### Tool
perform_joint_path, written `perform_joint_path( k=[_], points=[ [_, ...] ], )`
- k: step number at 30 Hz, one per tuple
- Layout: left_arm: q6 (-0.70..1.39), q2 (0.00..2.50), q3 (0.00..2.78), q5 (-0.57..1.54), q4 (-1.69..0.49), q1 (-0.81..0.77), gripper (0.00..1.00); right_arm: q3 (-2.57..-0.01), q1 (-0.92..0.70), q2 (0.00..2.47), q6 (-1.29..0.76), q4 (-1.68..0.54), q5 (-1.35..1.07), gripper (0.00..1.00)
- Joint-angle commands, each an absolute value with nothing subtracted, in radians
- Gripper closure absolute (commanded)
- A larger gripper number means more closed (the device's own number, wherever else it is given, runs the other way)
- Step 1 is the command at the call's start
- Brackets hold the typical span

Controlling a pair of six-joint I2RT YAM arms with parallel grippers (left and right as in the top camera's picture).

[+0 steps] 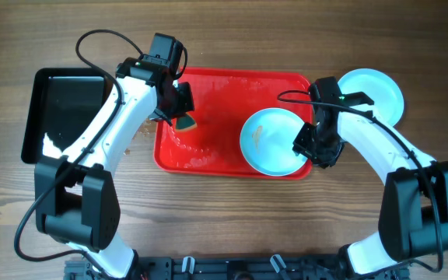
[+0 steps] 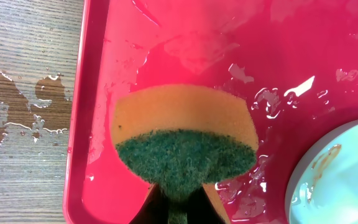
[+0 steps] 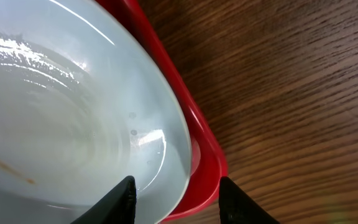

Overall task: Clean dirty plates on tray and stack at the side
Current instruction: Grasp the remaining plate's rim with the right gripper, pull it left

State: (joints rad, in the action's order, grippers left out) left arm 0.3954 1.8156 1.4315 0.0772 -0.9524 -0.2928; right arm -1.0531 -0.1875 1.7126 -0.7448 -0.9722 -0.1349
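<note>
Water glistens on the large red rectangular plastic tray (image 1: 224,85). The left gripper (image 2: 180,211) is clamped tight on an orange sponge with a green scouring face (image 2: 185,134) over the tray's left part. The right gripper (image 3: 178,198) stands part open, straddling the rim of a smeared pale mint round plate (image 1: 271,144) at the tray's right end. Another pale plate (image 1: 372,92) sits just beyond the tray.

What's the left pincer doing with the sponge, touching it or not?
Touching. The left wrist view shows the left pincer pinching the sponge, with the green scouring side squeezed into a fold in its grip.
</note>
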Motion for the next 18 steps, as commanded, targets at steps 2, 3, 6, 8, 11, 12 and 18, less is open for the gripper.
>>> perform_joint_path(
  k=[2, 3, 6, 8, 11, 12, 18],
  points=[
    [0.401, 1.814, 1.425, 0.089, -0.947, -0.291, 0.96, -1.020, -0.194, 1.696, -0.778, -0.949, -0.154, 0.56],
    [0.401, 1.814, 1.425, 0.089, -0.947, -0.291, 0.96, -1.003, -0.193, 1.696, -0.796, -0.930, -0.154, 0.56],
    [0.401, 1.814, 1.425, 0.089, -0.948, -0.291, 0.96, -0.977, -0.193, 1.696, -0.800, -0.900, -0.158, 0.56],
    [0.401, 1.814, 1.425, 0.089, -0.947, -0.291, 0.96, -0.976, -0.194, 1.696, -0.799, -0.892, -0.159, 0.56],
    [0.401, 1.814, 1.425, 0.089, -0.947, -0.291, 0.96, -0.976, -0.193, 1.696, -0.785, -0.879, -0.175, 0.57],
    [0.401, 1.814, 1.425, 0.089, -0.947, -0.291, 0.96, -0.976, -0.193, 1.696, -0.785, -0.875, -0.185, 0.57],
    [0.401, 1.814, 1.425, 0.089, -0.947, -0.291, 0.96, -0.976, -0.193, 1.696, -0.785, -0.867, -0.189, 0.57]
  ],
)
